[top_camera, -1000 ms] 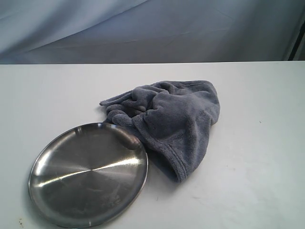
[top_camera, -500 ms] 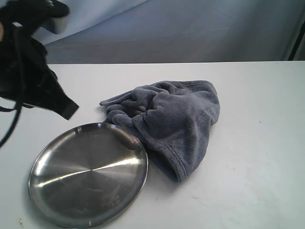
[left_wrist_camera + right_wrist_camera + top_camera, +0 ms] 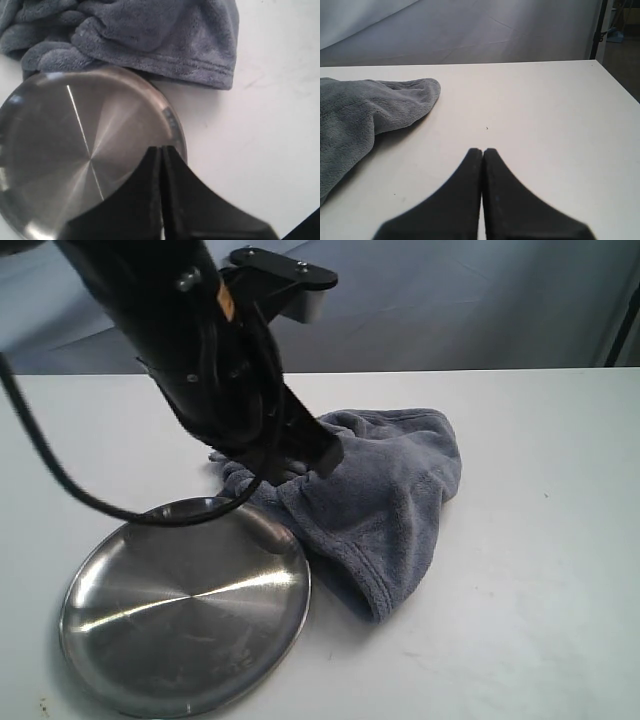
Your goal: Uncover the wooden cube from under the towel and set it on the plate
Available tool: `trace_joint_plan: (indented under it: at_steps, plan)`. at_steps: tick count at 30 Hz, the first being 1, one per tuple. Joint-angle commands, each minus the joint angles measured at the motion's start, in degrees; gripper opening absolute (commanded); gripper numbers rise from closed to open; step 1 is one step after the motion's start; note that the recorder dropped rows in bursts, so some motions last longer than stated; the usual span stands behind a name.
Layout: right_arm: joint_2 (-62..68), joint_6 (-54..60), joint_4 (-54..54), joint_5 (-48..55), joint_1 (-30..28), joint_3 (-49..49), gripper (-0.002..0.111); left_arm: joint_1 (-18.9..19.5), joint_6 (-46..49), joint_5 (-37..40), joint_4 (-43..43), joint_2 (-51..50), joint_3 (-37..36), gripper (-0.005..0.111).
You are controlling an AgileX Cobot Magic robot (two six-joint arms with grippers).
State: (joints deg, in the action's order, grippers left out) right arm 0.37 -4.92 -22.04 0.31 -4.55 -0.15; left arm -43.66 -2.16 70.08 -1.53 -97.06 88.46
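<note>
The white table (image 3: 520, 620) is carrying everything. The left arm (image 3: 190, 350) is hanging over the towel (image 3: 390, 480), which is lying bunched against the plate (image 3: 185, 610) rim. The left gripper (image 3: 161, 150) is hovering above the plate, jaws pressed together. The right gripper (image 3: 482, 151) is hovering well away from the towel, jaws likewise together. The cube isn't showing.

Your exterior camera: raised, mid-distance, angled down across table (image 3: 540, 590) toward backdrop (image 3: 450, 300). Your left wrist camera: close, steeply downward over plate (image 3: 75, 150) and towel (image 3: 150, 35) hem. Your right wrist camera: low, near level, facing backdrop. Towel shared by all three views; plate by exterior and left wrist.
</note>
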Motion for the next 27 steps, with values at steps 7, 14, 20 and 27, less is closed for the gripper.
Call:
trace_joint_plan:
  at_steps: [7, 14, 20, 27]
  plan:
    - [-0.4, -0.2, -0.3, 0.7, 0.0, 0.1, 0.003, -0.4, 0.7, -0.1, -5.6, -12.7, 13.1, 0.0]
    - [-0.4, -0.2, -0.3, 0.7, 0.0, 0.1, 0.003, -0.4, 4.3, -0.1, -13.4, -22.4, 24.6, 0.0]
    - [-0.4, -0.2, -0.3, 0.7, 0.0, 0.1, 0.003, -0.3, 3.7, -0.1, -2.3, -32.1, 39.7, 0.0]
    - [-0.4, -0.2, -0.3, 0.7, 0.0, 0.1, 0.003, 7.0, 2.2, -0.1, 1.5, -33.2, 41.8, 0.0]
